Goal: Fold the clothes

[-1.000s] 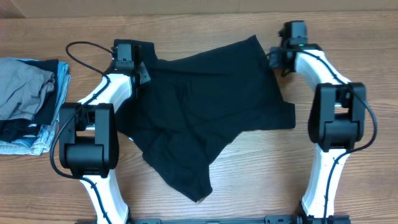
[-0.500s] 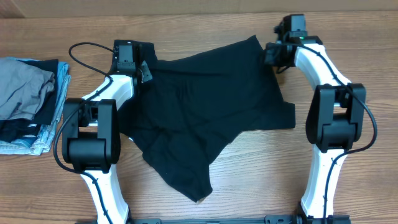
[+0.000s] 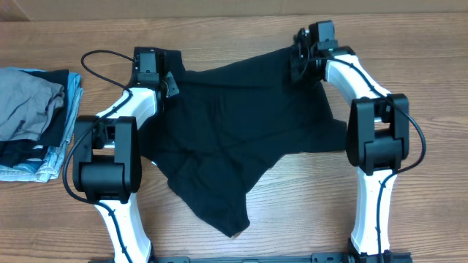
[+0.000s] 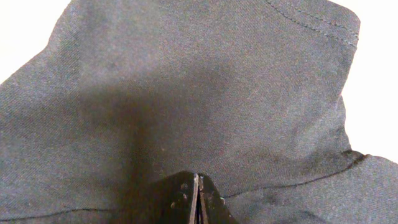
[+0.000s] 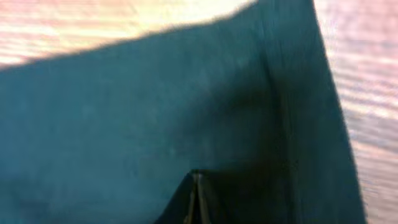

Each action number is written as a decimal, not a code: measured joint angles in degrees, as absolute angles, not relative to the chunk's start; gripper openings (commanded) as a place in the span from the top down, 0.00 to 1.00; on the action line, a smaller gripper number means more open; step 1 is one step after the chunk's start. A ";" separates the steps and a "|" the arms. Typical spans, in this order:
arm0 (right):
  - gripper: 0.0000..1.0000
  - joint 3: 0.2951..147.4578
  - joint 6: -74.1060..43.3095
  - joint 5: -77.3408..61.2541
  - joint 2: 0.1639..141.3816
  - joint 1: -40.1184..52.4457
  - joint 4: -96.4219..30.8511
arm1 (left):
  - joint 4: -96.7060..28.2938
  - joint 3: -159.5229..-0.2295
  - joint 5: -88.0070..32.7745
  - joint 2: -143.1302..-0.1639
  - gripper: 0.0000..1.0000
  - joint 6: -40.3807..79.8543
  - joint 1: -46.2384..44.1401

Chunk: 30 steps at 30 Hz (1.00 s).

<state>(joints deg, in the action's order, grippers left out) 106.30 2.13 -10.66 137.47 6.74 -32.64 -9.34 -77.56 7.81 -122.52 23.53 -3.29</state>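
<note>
Two grippers, one article. Article: black garment (image 3: pixel 241 139), soft and wrinkled, spread askew across the middle of the wooden table (image 3: pixel 307 212), with one lobe trailing toward the near edge. At its far left corner sits the left gripper (image 3: pixel 168 82); the wrist view shows its fingers (image 4: pixel 183 196) pressed together on top of the cloth, with no fabric pinched. At the far right corner sits the right gripper (image 3: pixel 298 62), its fingers (image 5: pixel 180 205) likewise pressed together on dark cloth beside a stitched hem. Also present: a stack of folded garments (image 3: pixel 33 120) at the table's left end, well apart. Step in hand, as judged: spreading and smoothing the cloth with shut grippers, neither corner held. The next move calls for pressing on the fabric and drawing the cloth straight, since it lies crooked and bunched below.
</note>
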 measured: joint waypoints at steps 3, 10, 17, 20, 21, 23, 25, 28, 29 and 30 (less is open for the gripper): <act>0.96 106.85 2.39 -9.61 138.02 6.59 -31.94 | -9.37 -77.56 7.70 -122.52 0.96 23.53 -3.29; 0.96 106.87 2.59 -0.49 138.74 7.16 -27.49 | -7.33 -77.54 7.27 -122.54 0.96 23.53 -3.29; 0.96 106.87 0.62 6.87 138.89 4.91 -26.94 | -0.32 -77.47 6.13 -122.54 0.96 23.51 -3.29; 0.96 106.89 -1.32 7.53 138.93 1.17 -27.09 | 4.10 -77.43 4.89 -122.85 0.96 23.51 -3.38; 0.96 106.94 -1.93 7.57 138.93 -1.06 -27.49 | 5.56 -77.41 4.19 -123.15 0.96 23.53 -3.53; 0.96 107.07 -2.37 7.81 138.93 -3.03 -27.92 | 7.81 -77.41 3.49 -124.05 0.96 23.62 -3.95; 0.96 107.15 -2.79 8.14 138.93 -4.58 -28.10 | 9.13 -77.41 2.83 -125.56 0.96 23.83 -4.47; 0.96 107.15 -3.03 8.54 138.93 -5.67 -28.14 | 9.54 -77.41 1.58 -127.68 0.96 24.25 -5.45; 0.96 107.15 -3.01 8.62 138.93 -5.72 -28.14 | 9.96 -77.36 1.21 -128.09 0.96 24.34 -5.85; 0.96 107.15 -3.07 8.84 138.93 -5.69 -28.12 | 10.20 -77.38 0.56 -128.09 0.96 24.47 -6.11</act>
